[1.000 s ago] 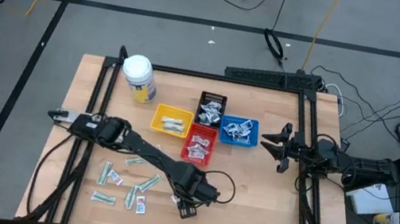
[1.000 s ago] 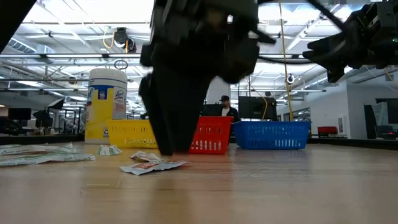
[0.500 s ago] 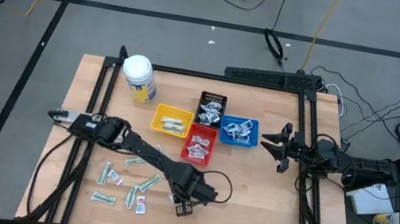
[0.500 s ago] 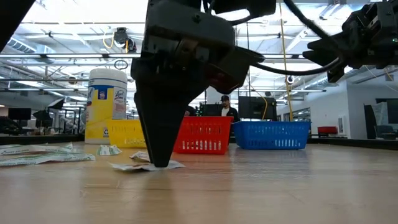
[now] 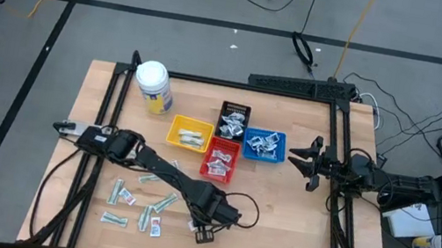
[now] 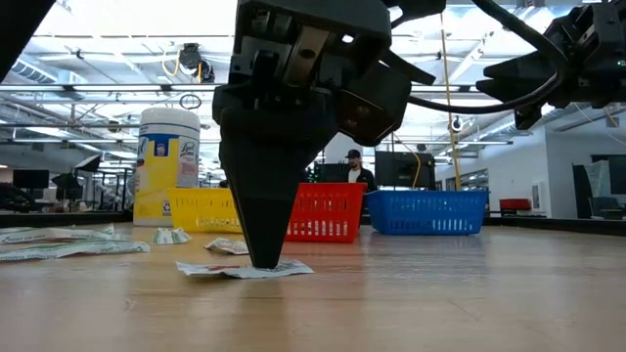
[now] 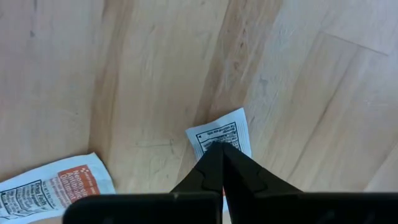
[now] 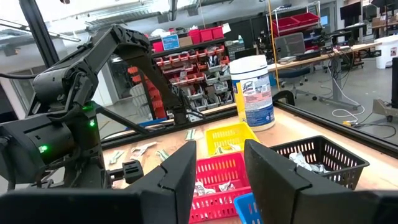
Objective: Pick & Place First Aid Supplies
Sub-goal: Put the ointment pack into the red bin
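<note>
Now your left gripper (image 7: 221, 149) pinches one white packet (image 7: 219, 134) flat on the table (image 5: 291, 242); four trays (image 5: 219, 161) sit beyond; right gripper (image 5: 311, 163) hovers half-spread.

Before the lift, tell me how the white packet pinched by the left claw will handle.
The white packet lies flat and thin, so it is probably light and floppy. The left claw pinches only one edge, so the rest may droop or slip.

Ahead of my left fingertips (image 7: 219, 149), pressed together on a white packet (image 7: 221, 134), bare wood lies open. To one side an orange-printed packet (image 7: 56, 186) lies near. Beyond, the red tray (image 5: 220, 159) and its neighbours stand in a row, blocking low passage.
</note>
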Controlling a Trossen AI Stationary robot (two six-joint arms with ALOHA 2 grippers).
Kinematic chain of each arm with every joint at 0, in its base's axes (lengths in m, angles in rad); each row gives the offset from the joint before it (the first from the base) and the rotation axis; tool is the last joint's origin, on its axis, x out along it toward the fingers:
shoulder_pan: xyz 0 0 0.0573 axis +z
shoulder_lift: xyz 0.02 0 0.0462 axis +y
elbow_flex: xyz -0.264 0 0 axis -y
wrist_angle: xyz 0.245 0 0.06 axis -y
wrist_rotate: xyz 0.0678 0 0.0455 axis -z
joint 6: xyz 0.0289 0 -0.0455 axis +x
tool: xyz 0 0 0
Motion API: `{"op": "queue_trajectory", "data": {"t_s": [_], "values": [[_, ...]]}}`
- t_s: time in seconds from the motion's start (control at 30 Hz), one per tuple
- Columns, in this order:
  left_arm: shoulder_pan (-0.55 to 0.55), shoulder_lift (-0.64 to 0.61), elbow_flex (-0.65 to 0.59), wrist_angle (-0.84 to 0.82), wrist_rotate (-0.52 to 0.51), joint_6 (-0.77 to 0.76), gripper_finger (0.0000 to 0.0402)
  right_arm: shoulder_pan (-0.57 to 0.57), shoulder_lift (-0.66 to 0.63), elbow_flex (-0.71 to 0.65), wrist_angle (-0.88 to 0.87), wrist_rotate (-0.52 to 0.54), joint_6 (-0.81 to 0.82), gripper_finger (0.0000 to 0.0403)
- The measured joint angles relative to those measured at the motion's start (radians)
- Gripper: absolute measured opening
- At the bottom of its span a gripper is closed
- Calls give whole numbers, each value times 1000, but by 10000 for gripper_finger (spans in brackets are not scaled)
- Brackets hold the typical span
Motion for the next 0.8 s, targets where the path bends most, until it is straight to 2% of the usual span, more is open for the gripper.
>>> {"op": "queue_trajectory", "data": {"t_s": [0.13,0.3,0.67,0.8], "values": [[0,-1,0,1,-5,-3,2,0,0,0,0,0,0,130],[0,-3,0,3,-65,-3,18,0,0,0,0,0,0,130],[15,-11,1,-63,-110,39,117,0,0,0,0,0,0,130],[20,-12,2,-120,-167,22,132,0,0,0,0,0,0,130]]}}
